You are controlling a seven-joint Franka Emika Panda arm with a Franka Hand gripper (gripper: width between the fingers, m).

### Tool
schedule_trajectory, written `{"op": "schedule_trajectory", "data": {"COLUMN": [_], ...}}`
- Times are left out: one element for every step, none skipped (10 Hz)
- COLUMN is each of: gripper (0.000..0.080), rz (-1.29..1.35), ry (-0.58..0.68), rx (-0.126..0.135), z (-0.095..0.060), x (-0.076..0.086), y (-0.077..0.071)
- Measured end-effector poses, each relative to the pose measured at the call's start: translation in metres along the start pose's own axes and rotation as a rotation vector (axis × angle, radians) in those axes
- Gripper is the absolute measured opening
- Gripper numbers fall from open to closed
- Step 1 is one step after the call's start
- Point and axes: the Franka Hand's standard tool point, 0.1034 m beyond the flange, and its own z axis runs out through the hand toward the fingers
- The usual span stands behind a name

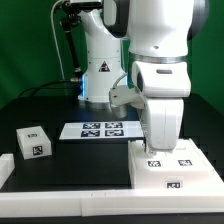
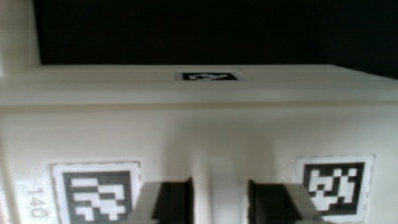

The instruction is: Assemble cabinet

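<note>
The large white plastic cabinet box [image 1: 185,170] with square marker tags sits at five o'clock on the black desk [image 1: 80,165] in the exterior view. The pincer [image 2: 221,192] hangs directly over its top, probably to grip a wall; whether it clamps anything, I cannot tell.

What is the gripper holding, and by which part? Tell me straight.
Cannot be told. The gripper is at the cabinet, fingers apart with white between them, but no clamping shows.
</note>
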Motion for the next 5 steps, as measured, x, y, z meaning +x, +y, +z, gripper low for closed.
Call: {"op": "schedule_trajectory", "data": {"gripper": [0.0437,0.0437,0.0574,0.0736,0.0781], "rz": [0.003,0.007,0.02,0.05,0.093], "ry": [-0.001,-0.001,0.0,-0.002,-0.005], "rx": [-0.004,-0.012,-0.023,-0.035,-0.037], "z": [-0.002,-0.005,-0.008,-0.013,-0.017], "x": [-0.002,-0.003,-0.007,-0.013,-0.014], "y": [0.0,0.001,0.001,-0.001,-0.004]}}
